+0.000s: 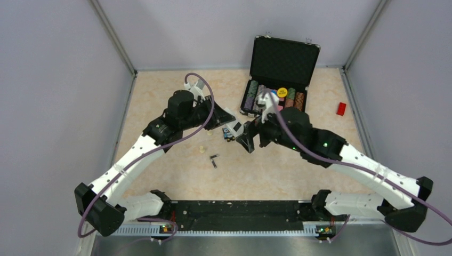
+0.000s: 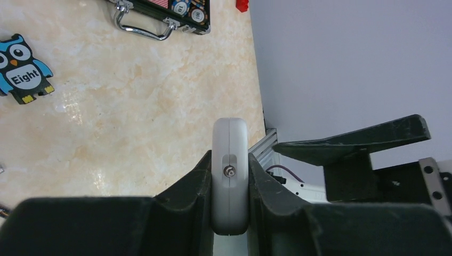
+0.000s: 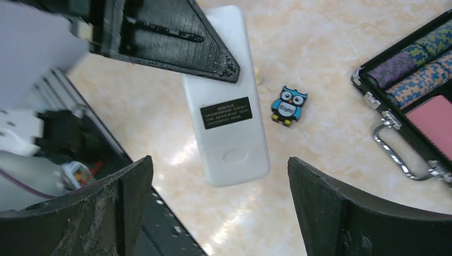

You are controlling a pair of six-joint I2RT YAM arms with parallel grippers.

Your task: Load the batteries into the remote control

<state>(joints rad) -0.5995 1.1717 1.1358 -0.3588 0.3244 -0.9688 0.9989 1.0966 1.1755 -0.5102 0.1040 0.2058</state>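
White remote (image 2: 230, 181) is pinched edge-on between the left gripper (image 2: 229, 158) fingers, off the table (image 1: 176, 176). That wrist view shows only its narrow end, with a small slot and a metal pin; the rest is cut off behind the black fingers.

From the right wrist the remote's white back faces the camera, with a black label (image 3: 226, 112) whose text is too small to read. A seam and an oval dent show near its lower end. The upper part is covered by a left finger (image 3: 165, 37). The red button face is not visible in any view.

Right gripper (image 3: 217, 160) has its jaws spread wide, holding nothing, with the remote's lower end just in front of the gap. Touching or apart: cannot tell.

In the top view both grippers meet mid-table and the remote is mostly hidden between them.

Batteries (image 1: 215, 164) lie on the table near the arms, well apart from the remote. They show as tiny dark specks, and their ends are hard to make out. A cream peg (image 1: 201, 149) sits just left of them.

Owl (image 3: 288, 105) lies flat beside the remote. The open case (image 1: 280, 69) is behind, its right side cut off in the right wrist view. A red block (image 1: 341, 108) sits far right.
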